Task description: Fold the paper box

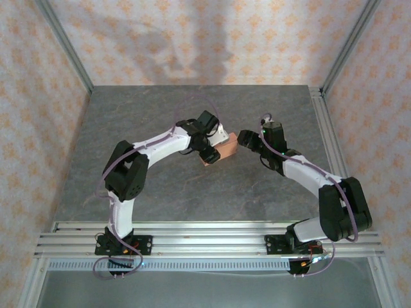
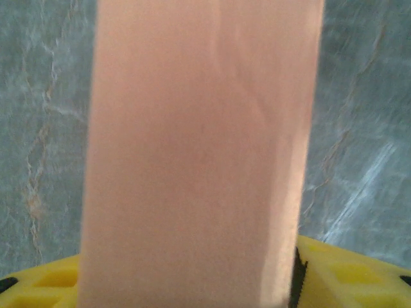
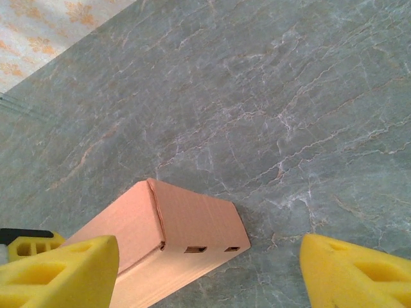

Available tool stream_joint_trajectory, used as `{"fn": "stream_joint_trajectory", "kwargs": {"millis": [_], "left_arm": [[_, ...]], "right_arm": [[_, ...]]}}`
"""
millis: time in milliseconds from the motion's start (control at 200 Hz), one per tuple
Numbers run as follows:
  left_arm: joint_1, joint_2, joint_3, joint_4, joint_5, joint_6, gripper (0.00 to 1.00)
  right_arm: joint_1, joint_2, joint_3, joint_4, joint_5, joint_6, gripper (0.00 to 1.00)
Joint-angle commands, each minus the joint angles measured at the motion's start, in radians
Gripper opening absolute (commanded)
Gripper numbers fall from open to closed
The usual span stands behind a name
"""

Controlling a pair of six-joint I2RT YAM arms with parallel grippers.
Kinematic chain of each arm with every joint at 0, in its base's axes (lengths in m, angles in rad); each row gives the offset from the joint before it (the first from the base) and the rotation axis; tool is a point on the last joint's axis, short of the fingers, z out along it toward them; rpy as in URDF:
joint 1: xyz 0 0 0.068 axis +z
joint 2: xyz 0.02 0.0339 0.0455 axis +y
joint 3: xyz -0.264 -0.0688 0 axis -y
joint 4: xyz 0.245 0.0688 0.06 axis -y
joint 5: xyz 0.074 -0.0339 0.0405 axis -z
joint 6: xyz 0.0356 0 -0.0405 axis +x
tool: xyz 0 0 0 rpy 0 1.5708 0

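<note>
Box: The folded salmon box point(image 1: 223, 153) lay mid-desk point(image 1: 192, 199), between the two arms.
Left pincer: The left pincer point(image 1: 207, 153) met the box's left end, probably to steady it. Whether it gripped could not be told.
Right pincer: The right pincer point(image 1: 247, 139) stood wide open at the opposite end, one finger beside the box, seemingly ready to press a flap.
Left wrist view: It showed one plain card face, close up.
Right wrist view: It showed two slots point(image 3: 196, 249) in an end panel, detail too fine for the overhead camera.
</note>
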Motion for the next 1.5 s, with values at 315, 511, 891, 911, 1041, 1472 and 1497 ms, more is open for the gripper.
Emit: {"fn": "stream_joint_trajectory", "kwargs": {"millis": [315, 511, 891, 911, 1041, 1472, 1497], "left_arm": [[-0.041, -0.060, 0.020, -0.043, -0.353, 0.035, 0.41], [-0.042, -0.064, -0.033, 0.040, -0.638, 0.018, 0.42], [-0.042, 0.101, 0.008, -0.003, -0.930, -0.031, 0.48], [-0.042, 0.100, 0.006, -0.002, -0.926, -0.037, 0.49], [-0.042, 0.086, -0.006, 0.006, -0.891, -0.056, 0.62], [-0.001, -0.155, -0.134, 0.118, -0.519, -0.165, 1.00], [0.009, -0.179, -0.151, 0.133, -0.491, -0.178, 1.00]], "right_arm": [[-0.003, 0.088, 0.011, 0.038, -0.034, -0.027, 0.74], [-0.002, 0.105, 0.019, 0.050, -0.046, -0.024, 0.74], [-0.003, 0.112, 0.022, 0.052, -0.052, -0.026, 0.74], [-0.003, 0.111, 0.021, 0.053, -0.050, -0.027, 0.73], [-0.003, 0.106, 0.019, 0.049, -0.047, -0.028, 0.74], [-0.003, 0.081, 0.015, 0.063, -0.028, -0.059, 0.80], [-0.003, 0.077, 0.016, 0.061, -0.020, -0.065, 0.83]]}}
